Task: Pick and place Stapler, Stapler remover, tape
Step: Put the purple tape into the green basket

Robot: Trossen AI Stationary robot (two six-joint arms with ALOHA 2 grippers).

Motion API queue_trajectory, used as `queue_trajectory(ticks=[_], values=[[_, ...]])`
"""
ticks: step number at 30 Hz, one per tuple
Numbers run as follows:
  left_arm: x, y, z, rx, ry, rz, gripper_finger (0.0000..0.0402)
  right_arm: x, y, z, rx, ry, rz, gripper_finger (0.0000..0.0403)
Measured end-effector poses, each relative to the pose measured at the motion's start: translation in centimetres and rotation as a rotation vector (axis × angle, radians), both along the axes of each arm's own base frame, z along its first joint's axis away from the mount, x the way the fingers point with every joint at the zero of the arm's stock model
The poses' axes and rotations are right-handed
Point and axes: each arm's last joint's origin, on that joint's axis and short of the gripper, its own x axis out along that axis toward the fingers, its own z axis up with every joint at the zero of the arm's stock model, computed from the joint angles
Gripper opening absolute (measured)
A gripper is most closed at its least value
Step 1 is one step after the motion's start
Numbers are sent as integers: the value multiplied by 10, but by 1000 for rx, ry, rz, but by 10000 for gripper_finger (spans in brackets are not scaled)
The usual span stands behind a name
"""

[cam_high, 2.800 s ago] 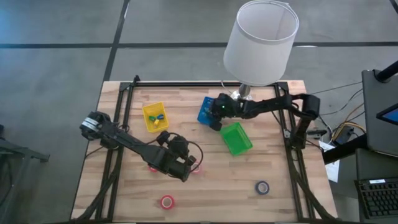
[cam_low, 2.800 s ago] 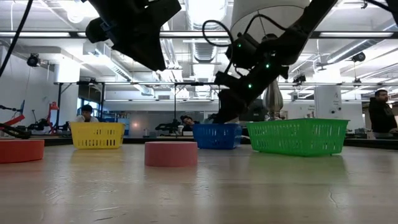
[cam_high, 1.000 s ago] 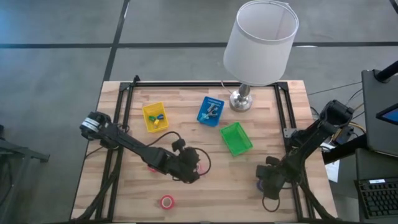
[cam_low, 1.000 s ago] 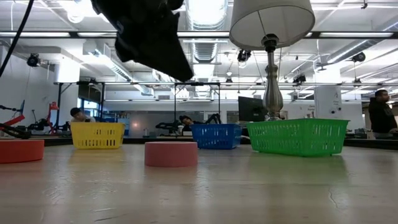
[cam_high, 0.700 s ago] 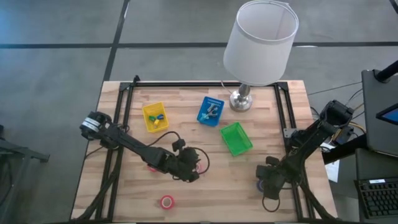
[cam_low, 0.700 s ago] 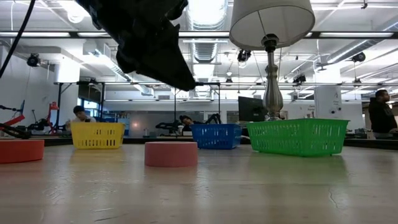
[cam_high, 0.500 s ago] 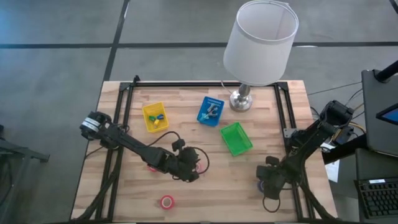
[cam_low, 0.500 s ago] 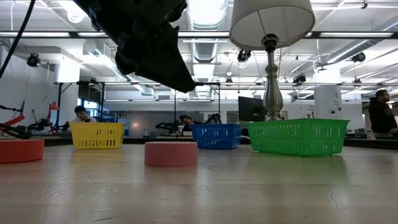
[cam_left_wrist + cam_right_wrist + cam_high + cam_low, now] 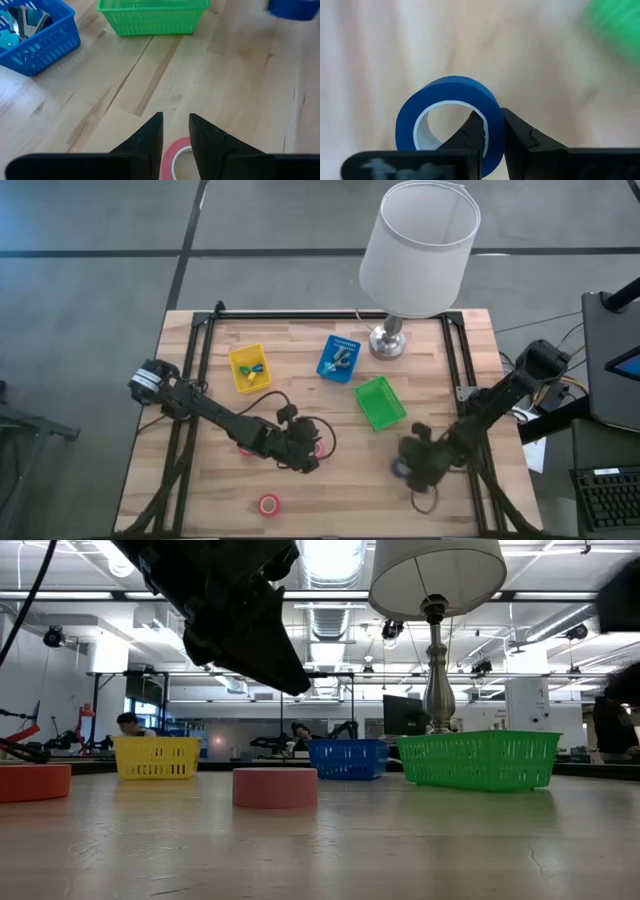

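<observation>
- right gripper (image 9: 491, 131) clamped on blue ring-shaped tape roll (image 9: 451, 117), near green plastic basket (image 9: 380, 401)
- left gripper (image 9: 175, 135) narrowly parted over pink tape ring (image 9: 176, 159) on wooden surface (image 9: 330, 490)

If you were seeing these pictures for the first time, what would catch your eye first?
The tall white-shaded lamp at the table's far edge dominates. In front of it stand three small baskets: yellow, blue and green. The right gripper pinches the wall of a blue tape roll, while the left gripper hovers above a red tape roll near the table's middle.
</observation>
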Motion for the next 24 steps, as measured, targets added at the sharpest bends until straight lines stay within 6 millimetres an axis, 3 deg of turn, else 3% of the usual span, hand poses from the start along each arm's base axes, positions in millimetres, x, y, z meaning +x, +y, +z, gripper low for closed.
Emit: queue_trajectory(ticks=[8, 14, 20, 24], values=[[1, 0, 1, -10, -17, 3, 97, 22, -39, 24, -192, -238, -188, 54], [1, 0, 1, -13, -21, 5, 97, 34, -76, 39, -283, -272, -259, 48], [1, 0, 1, -14, -23, 6, 97, 47, -111, 30, -365, -198, -355, 49], [2, -1, 2, -22, -32, 11, 97, 53, -124, 15, -454, -93, -320, 53]])
